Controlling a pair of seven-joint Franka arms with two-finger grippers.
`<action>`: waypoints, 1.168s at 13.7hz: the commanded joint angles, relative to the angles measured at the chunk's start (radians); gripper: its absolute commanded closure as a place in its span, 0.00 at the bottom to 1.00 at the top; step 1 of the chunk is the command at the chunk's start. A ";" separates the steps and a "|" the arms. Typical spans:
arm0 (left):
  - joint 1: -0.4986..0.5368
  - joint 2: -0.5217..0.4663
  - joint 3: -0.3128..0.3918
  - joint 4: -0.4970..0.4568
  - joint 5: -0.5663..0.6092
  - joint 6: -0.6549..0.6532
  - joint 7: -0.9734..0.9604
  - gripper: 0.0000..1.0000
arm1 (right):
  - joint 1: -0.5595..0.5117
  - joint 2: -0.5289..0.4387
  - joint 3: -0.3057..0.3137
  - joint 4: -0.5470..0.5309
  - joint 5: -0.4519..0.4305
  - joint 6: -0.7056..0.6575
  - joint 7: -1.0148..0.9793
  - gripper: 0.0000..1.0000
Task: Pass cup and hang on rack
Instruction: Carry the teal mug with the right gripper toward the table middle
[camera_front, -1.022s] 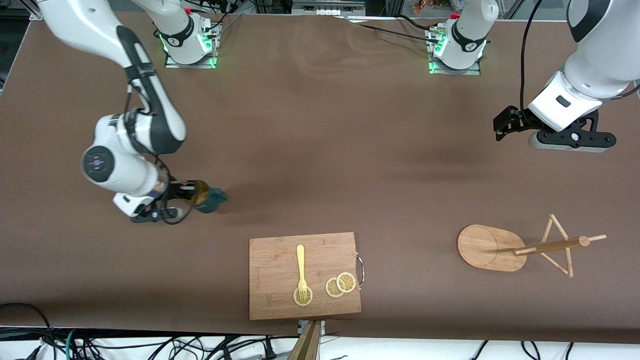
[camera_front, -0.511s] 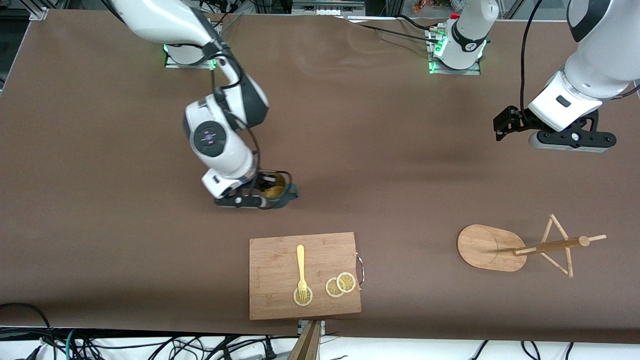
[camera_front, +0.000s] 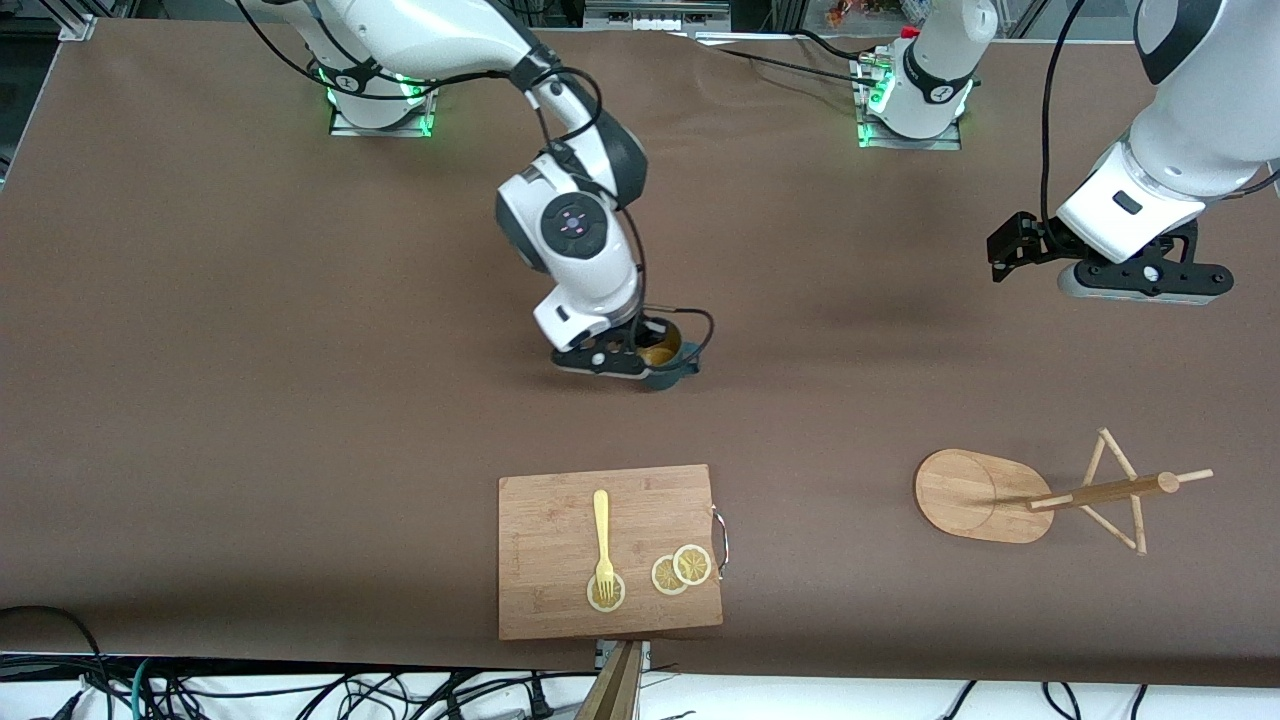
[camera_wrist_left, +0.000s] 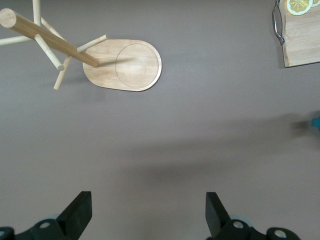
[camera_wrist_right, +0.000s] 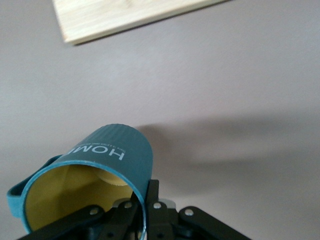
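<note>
Teal cup (camera_front: 662, 362) in right gripper (camera_front: 640, 358), seemingly airborne

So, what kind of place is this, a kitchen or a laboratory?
Most likely a robotics lab, staged with kitchen items: two arms are bolted to a brown-covered table, loose cables run along its edge, and a cutting board and bamboo rack serve as props.
</note>
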 joint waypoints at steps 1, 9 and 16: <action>-0.001 0.011 -0.003 0.030 0.018 -0.026 0.002 0.00 | 0.052 0.043 -0.010 0.054 0.010 -0.009 0.080 1.00; 0.002 0.011 -0.002 0.030 0.018 -0.026 0.003 0.00 | 0.081 0.149 0.061 0.130 0.010 -0.008 0.129 1.00; 0.002 0.011 -0.003 0.030 0.018 -0.026 0.002 0.00 | 0.089 0.151 0.061 0.134 0.005 -0.012 0.112 0.00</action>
